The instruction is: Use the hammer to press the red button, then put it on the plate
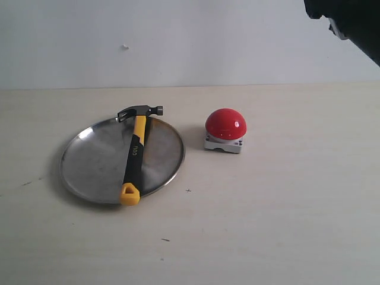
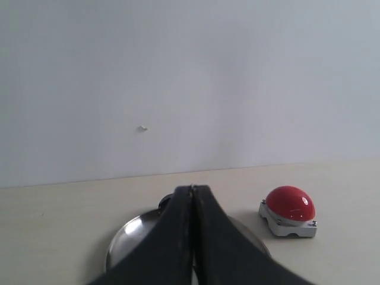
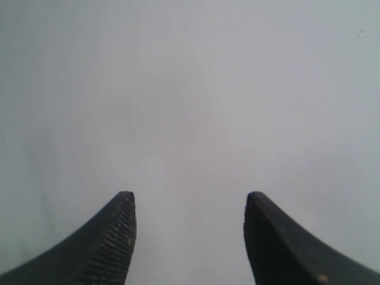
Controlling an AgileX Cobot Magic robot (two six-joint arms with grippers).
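Observation:
The hammer (image 1: pixel 137 151) lies across the silver plate (image 1: pixel 95 157), its dark head over the far rim and its yellow loop over the near rim. To the plate's right sits the red button (image 1: pixel 225 124) on its grey base. My left gripper (image 2: pixel 192 189) is shut with nothing in it, raised above the table; behind its fingers show the plate (image 2: pixel 127 234) and the red button (image 2: pixel 290 205). My right gripper (image 3: pixel 189 199) is open and empty, facing a blank wall. Only a dark part of the right arm (image 1: pixel 350 24) shows in the exterior view's top right corner.
The light wooden table (image 1: pixel 267 225) runs back to a pale wall (image 1: pixel 178 41). Nothing else stands on it besides a few small dark specks.

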